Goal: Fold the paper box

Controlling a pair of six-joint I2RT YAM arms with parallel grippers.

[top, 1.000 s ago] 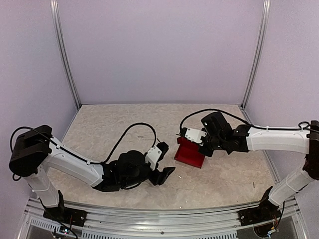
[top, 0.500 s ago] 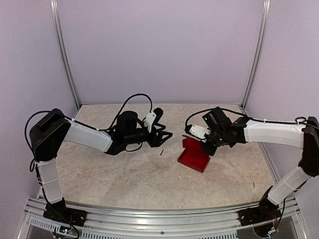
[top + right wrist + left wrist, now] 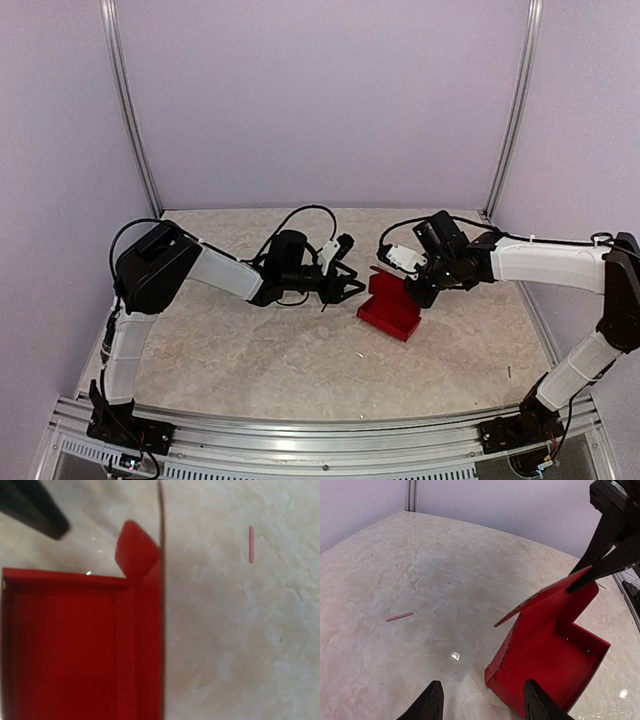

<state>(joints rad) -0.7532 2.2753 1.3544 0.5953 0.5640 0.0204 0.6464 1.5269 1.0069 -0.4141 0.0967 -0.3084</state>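
The paper box (image 3: 390, 310) is a bright red open tray on the table, with its back flap (image 3: 547, 602) raised. My right gripper (image 3: 411, 291) holds that flap's top edge, its two dark fingers (image 3: 607, 535) pinched together on the card. My left gripper (image 3: 484, 702) is open just left of the box. One fingertip (image 3: 432, 702) hangs over the bare table and the other fingertip (image 3: 536, 700) over the box's near wall. The right wrist view looks down into the box (image 3: 65, 640) and on a small corner tab (image 3: 137, 550); its own fingers do not show.
A thin pink strip (image 3: 400, 616) lies loose on the marbled table (image 3: 240, 350), behind the box, also seen as a strip (image 3: 251, 544) from the right wrist. Lilac walls and metal posts (image 3: 133, 120) close off the back and sides.
My left arm has swung from the table's front to the middle, up to the box's left side, and its jaws have narrowed somewhat. The right gripper has kept its hold, shifting the box slightly.
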